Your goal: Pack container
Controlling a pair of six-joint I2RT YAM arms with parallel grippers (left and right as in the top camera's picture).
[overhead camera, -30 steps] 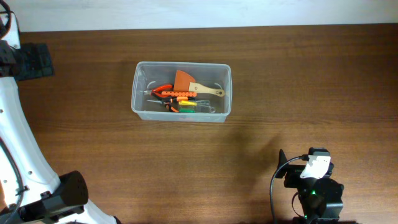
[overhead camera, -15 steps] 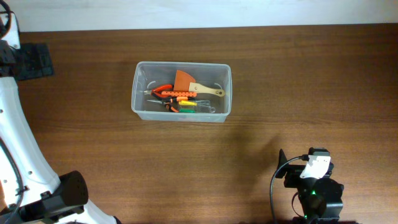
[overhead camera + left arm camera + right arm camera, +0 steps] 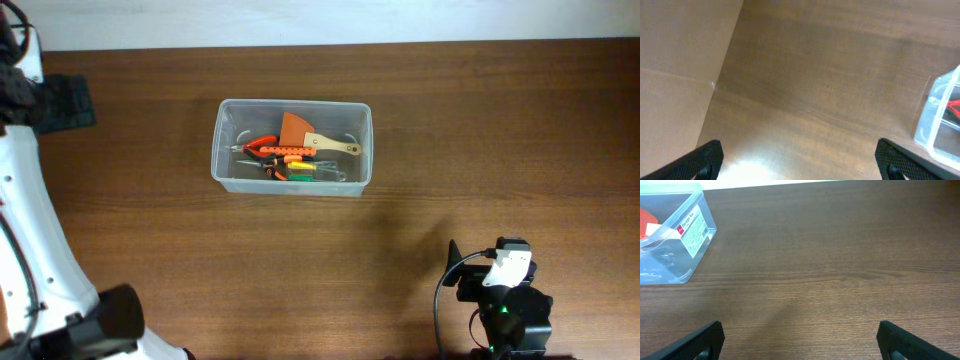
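The container [image 3: 292, 184], a clear plastic bin with a rim, stands on the wooden table at centre back. It holds an orange scraper with a wooden handle [image 3: 318, 140], red-handled pliers [image 3: 258, 146] and several screwdrivers [image 3: 305, 172]. My left gripper [image 3: 800, 161] is open and empty, far left of the bin; the bin's end shows at the right edge of the left wrist view [image 3: 942, 120]. In the overhead view it sits at the far left [image 3: 70, 103]. My right gripper [image 3: 800, 341] is open and empty, low near the front right, with the bin's labelled end [image 3: 675, 240] at far left.
The table's back edge meets a pale wall [image 3: 320, 20]. The left arm's white links [image 3: 30, 240] run down the left side. The right arm's base [image 3: 505, 305] sits at the front right. In the left wrist view the table's left edge [image 3: 720, 85] borders a tan floor.
The left arm has shifted slightly right and down at the far left of the overhead view. The right arm and the container have not moved.
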